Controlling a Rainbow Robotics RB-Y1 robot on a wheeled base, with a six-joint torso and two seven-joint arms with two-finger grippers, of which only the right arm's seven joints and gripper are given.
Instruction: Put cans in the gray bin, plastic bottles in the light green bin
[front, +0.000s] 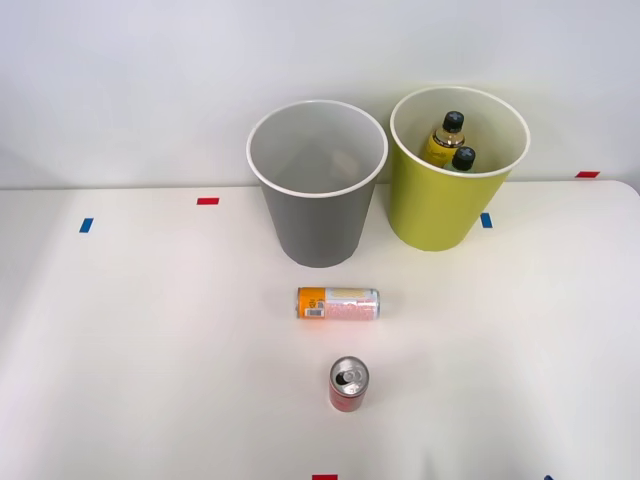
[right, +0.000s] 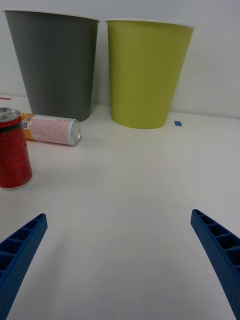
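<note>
The gray bin stands at the back of the table, and the light green bin stands right beside it. Two plastic bottles with black caps rest inside the light green bin. An orange and pale pink can lies on its side in front of the gray bin. A red can stands upright nearer to me. My right gripper is open low over the table, its blue fingers spread wide, with the red can off to one side ahead.
Small red and blue tape marks dot the white table. A white wall rises behind the bins. Open tabletop lies between my fingers and the light green bin.
</note>
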